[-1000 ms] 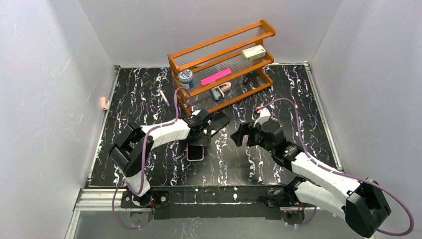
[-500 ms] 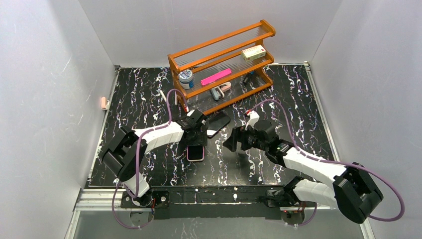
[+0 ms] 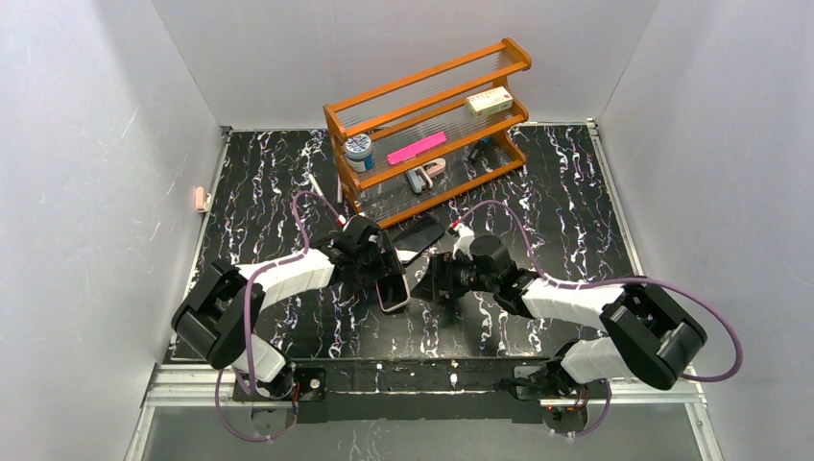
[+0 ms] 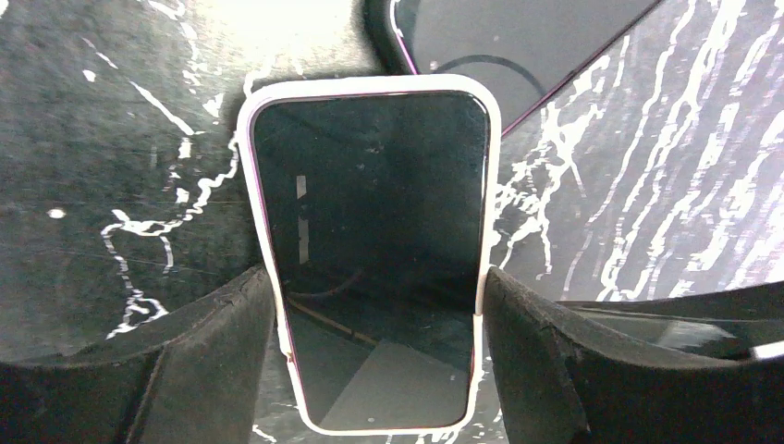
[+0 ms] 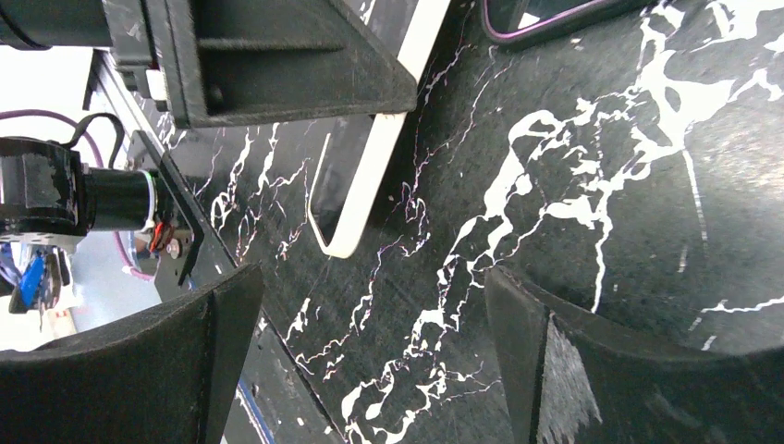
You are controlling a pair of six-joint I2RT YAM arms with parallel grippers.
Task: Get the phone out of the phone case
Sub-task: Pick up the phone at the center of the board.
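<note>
The left gripper (image 4: 377, 277) had its jaws pinched on the long sides of the white-rimmed phone case (image 4: 370, 85), with one black padded finger (image 4: 185, 361) against each edge. The dark-screened phone (image 4: 370, 240) sat inside that case, screen up, and a thin purple line showed between glass and rim. From above, the cased phone was near the middle of the black, white-veined table (image 3: 259, 182), just in front of the left arm's wrist and angled a little toward the right arm. Whether it lay flat or had one end lifted could not be told.

The right gripper (image 3: 434, 279) hovered just beside it on the right, jaws spread wide and holding nothing. Its wrist camera showed only table between its fingers (image 5: 139, 370), with the case's white edge beyond them, under the left gripper's finger.

A black flat slab with a purple rim (image 3: 419, 233) lay just beyond the case's far end, close to the foot of the orange wooden three-tier rack (image 3: 432, 106). On the rack were a blue-lidded jar (image 3: 358, 147), a pink flat bar (image 3: 416, 148) and a pale small box (image 3: 488, 100).
</note>
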